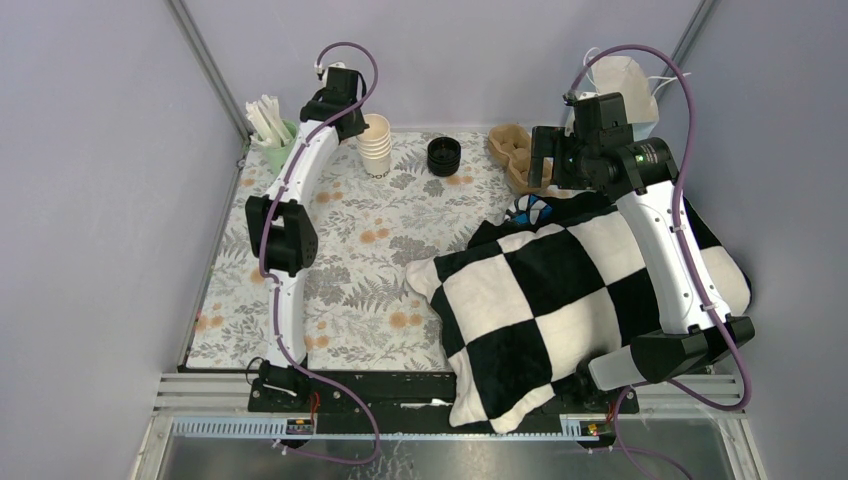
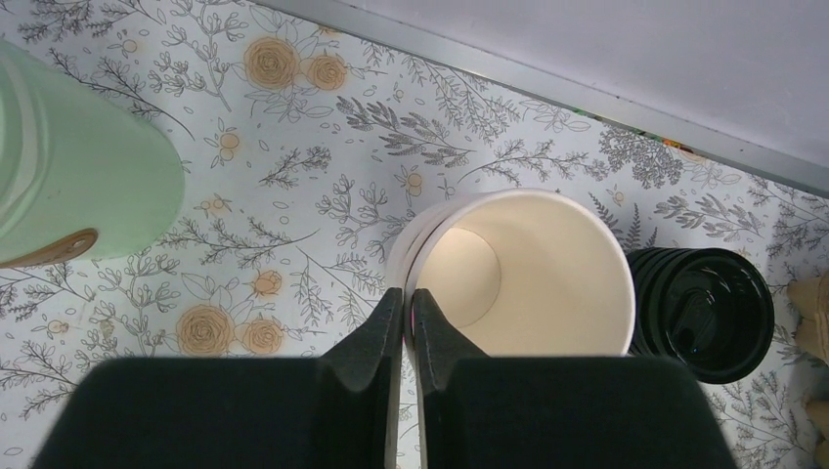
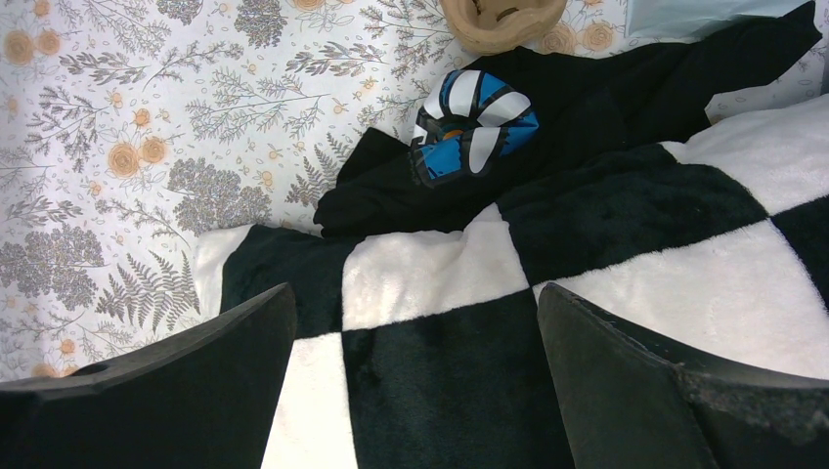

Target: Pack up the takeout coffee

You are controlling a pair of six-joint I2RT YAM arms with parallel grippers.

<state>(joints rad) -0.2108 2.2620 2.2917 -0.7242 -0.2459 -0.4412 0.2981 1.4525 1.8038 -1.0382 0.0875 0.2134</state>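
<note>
A stack of nested cream cups (image 1: 376,145) stands at the back of the floral mat. In the left wrist view I look down into its top cup (image 2: 528,274). My left gripper (image 2: 412,293) is shut on that cup's near rim, one finger inside the wall and one outside; from above it (image 1: 352,118) sits at the stack's left side. No single cream cup with dark print shows in any view. A stack of black lids (image 1: 444,155) (image 2: 699,313) stands right of the cups. My right gripper (image 1: 542,155) (image 3: 415,322) is open and empty above the checked blanket (image 3: 587,244).
A mint-green cup of white sticks (image 1: 272,135) (image 2: 78,186) stands at the back left. A brown cardboard carrier (image 1: 512,150) (image 3: 501,20) and a white paper bag (image 1: 625,85) are at the back right. A blue-and-white object (image 1: 528,210) (image 3: 474,122) lies by the black-and-white blanket (image 1: 560,290).
</note>
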